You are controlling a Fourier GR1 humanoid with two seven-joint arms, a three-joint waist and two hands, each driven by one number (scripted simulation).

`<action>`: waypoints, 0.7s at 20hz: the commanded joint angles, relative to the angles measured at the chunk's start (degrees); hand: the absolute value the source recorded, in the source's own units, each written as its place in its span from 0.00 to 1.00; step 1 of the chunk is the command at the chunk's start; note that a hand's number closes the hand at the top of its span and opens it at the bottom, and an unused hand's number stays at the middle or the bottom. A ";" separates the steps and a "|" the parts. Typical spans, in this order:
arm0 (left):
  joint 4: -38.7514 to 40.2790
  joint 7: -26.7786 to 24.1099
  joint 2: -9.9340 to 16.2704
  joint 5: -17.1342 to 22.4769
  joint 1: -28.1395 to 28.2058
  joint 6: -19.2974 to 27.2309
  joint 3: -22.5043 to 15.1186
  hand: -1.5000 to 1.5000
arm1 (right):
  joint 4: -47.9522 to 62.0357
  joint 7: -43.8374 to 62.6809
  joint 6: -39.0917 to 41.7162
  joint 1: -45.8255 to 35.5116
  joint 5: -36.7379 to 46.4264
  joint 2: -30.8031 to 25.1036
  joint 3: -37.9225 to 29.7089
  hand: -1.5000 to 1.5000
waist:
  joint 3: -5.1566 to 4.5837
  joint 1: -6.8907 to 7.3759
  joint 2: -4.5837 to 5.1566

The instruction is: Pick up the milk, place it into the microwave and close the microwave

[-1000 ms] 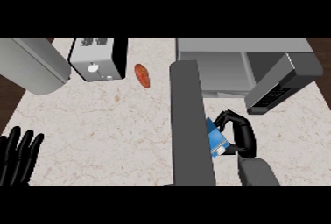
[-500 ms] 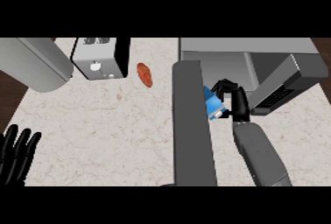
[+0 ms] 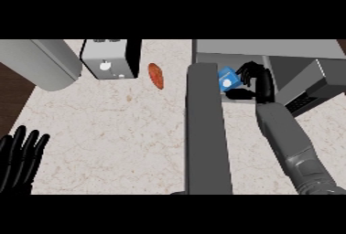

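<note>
Two robot hands show. The right robot hand (image 3: 251,81) has opened and let go of the milk (image 3: 228,78), a small blue carton, at the mouth of the microwave (image 3: 270,50), just past the front edge of the cavity. The left robot hand (image 3: 21,155) rests open, fingers up, at the lower left of the view, well apart from the work.

By my reading, the step in hand is the placing: the carton looks picked up and carried in, and just let go. Whether it already sits on the microwave floor I cannot tell from this angle.

Next, the forearm must draw back out of the cavity without knocking the carton over. Only after that can the door, which stands swung open toward the viewer beside the right forearm, be pushed shut; that forearm lies close along it, so there is little room for the swing.

Counted: one milk carton, one microwave with one open door, one toaster (image 3: 108,58) at the back of the tabletop (image 3: 115,137), one orange-red food item (image 3: 156,75) beside it, one grey rounded object (image 3: 40,61) at upper left.
</note>
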 commanded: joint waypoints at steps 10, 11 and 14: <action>0.76 0.38 1.65 -2.08 -2.10 -0.85 0.01 0.00 | 12.27 0.53 -16.66 -8.42 8.37 -2.18 2.97 0.00 | 0.06 3.23 1.09; 1.81 -0.54 1.29 -3.15 -2.44 -0.35 0.09 0.00 | 13.44 3.13 -13.44 -11.52 9.31 -3.75 3.92 0.00 | 0.01 2.82 0.89; 3.17 -0.24 1.13 -3.07 -3.79 -0.08 0.26 0.00 | 14.98 3.21 -13.08 -11.55 9.94 -2.30 4.37 0.00 | 0.03 2.62 1.09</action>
